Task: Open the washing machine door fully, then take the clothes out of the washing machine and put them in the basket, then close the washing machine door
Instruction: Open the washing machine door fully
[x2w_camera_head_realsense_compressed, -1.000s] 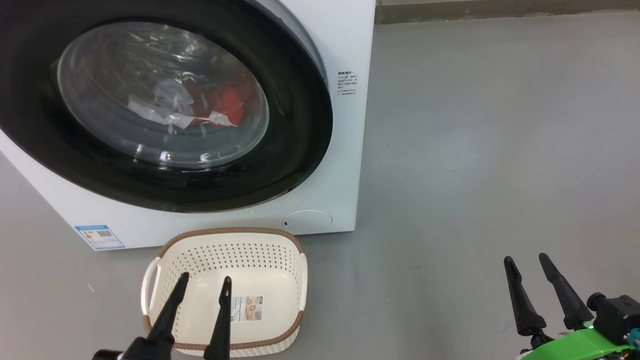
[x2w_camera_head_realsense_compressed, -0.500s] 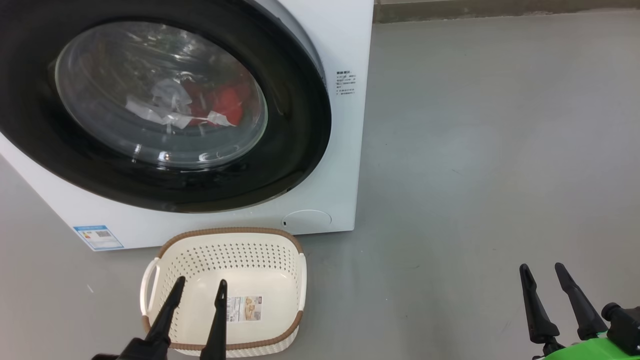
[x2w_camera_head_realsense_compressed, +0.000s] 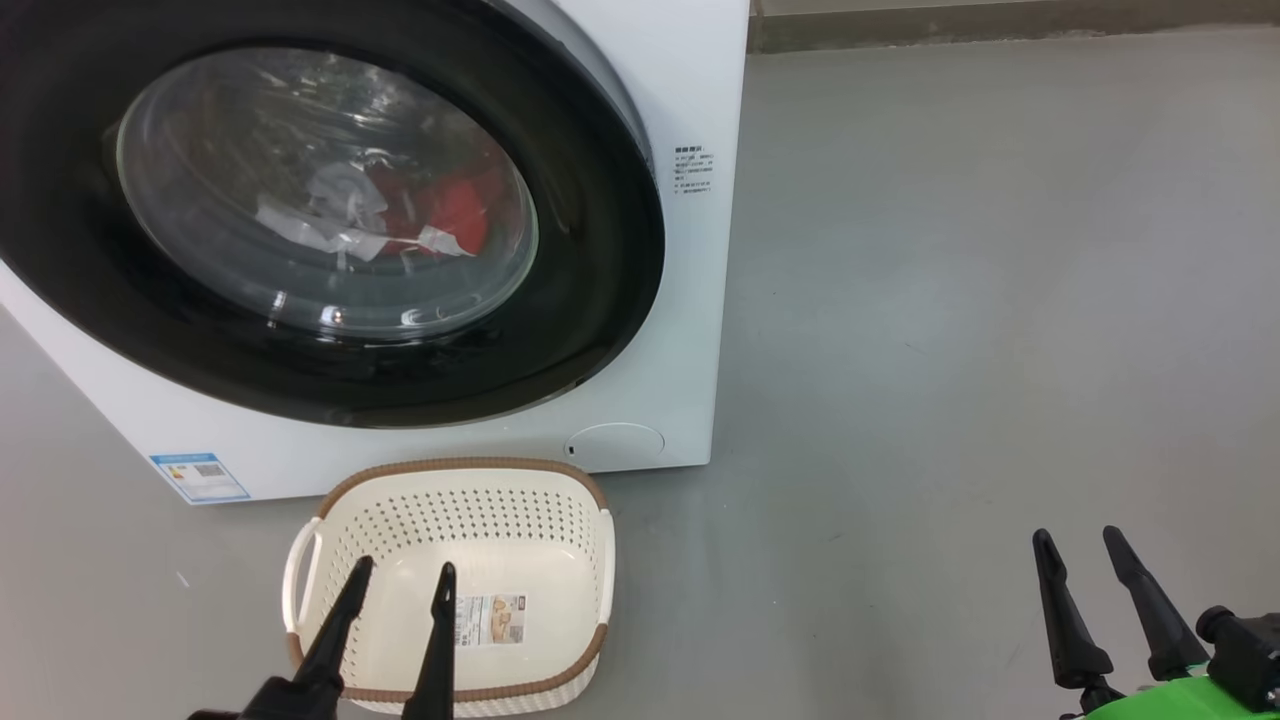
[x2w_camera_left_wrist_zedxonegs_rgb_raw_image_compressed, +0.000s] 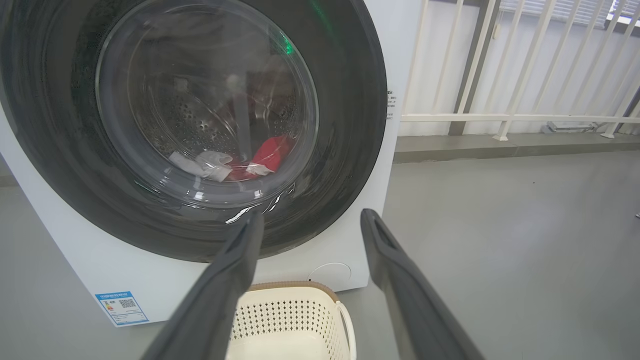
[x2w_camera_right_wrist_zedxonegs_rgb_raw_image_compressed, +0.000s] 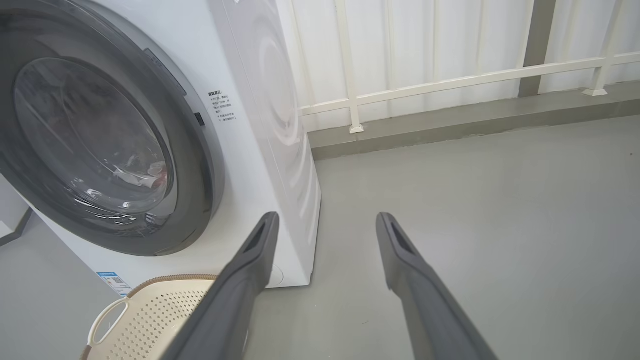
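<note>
Left gripper (x2w_camera_head_realsense_compressed: 405, 568) hangs low in front of the machine. Its two long dark fingers are spread apart with nothing between them, tips pointing over the small cream-white perforated plastic basket (x2w_camera_head_realsense_compressed: 460, 464) with its brown woven-look rim. Right gripper (x2w_camera_head_realsense_compressed: 1076, 535) sits well off to the right above bare grey floor (x2w_camera_head_realsense_compressed: 950, 300), likewise spread and holding nothing.

The basket stands on the floor just in front of the big white front-loading washing machine (x2w_camera_head_realsense_compressed: 690, 380). It sits close under the lower edge of the large round door (x2w_camera_head_realsense_compressed: 600, 250), which has a wide glossy black rim and a bulging clear glass porthole. A paper label (x2w_camera_head_realsense_compressed: 490, 618) shows on the basket's bottom. The door stands slightly ajar, off the machine's front. Behind the glass, at the bottom of the perforated steel drum (x2w_camera_left_wrist_zedxonegs_rgb_raw_image_compressed: 200, 120), lie the bright red clothes (x2w_camera_head_realsense_compressed: 450, 215) with white patches. So the door stands between both grippers and the laundry.

Low on the machine's front are a small blue label (x2w_camera_head_realsense_compressed: 200, 477) at the left corner and a round flap (x2w_camera_head_realsense_compressed: 615, 440) at the right, just behind the basket's rim. A block of small dark print (x2w_camera_head_realsense_compressed: 693, 167) sits to the right of the door. Beyond the machine a white railing (x2w_camera_left_wrist_zedxonegs_rgb_raw_image_compressed: 500, 117) runs along the back.
</note>
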